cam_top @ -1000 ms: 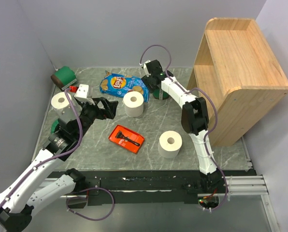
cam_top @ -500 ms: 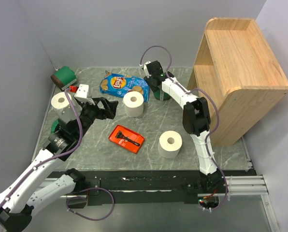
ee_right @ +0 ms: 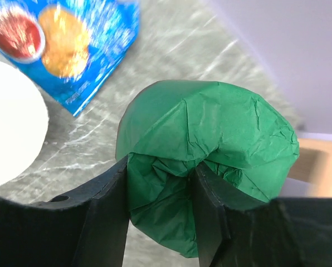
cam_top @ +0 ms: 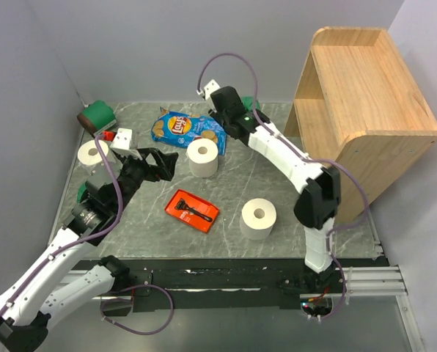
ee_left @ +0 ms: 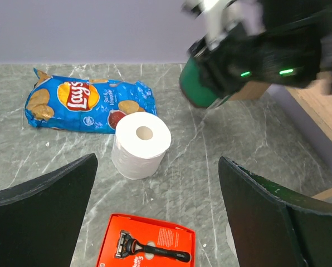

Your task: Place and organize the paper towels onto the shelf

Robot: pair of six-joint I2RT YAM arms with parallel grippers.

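My right gripper (cam_top: 237, 110) is shut on a green-wrapped paper towel roll (ee_right: 210, 128) and holds it off the table at the back, left of the wooden shelf (cam_top: 365, 110). That roll also shows in the left wrist view (ee_left: 198, 89). My left gripper (cam_top: 156, 165) is open and empty, pointing at a bare white roll (cam_top: 202, 158), seen upright in the left wrist view (ee_left: 141, 143). Two more white rolls stand at the front (cam_top: 258, 218) and at the left (cam_top: 94, 152). A second green roll (cam_top: 95, 116) lies at the back left. A third green roll (cam_top: 81, 192) is partly hidden under my left arm.
A blue chip bag (cam_top: 185, 128) lies at the back middle, just behind the white roll. A flat red tray (cam_top: 193, 209) with a razor lies in front of my left gripper. Grey walls close off the back and the left.
My right gripper has lifted the green roll off the table and carried it up and back. The left arm has barely moved.
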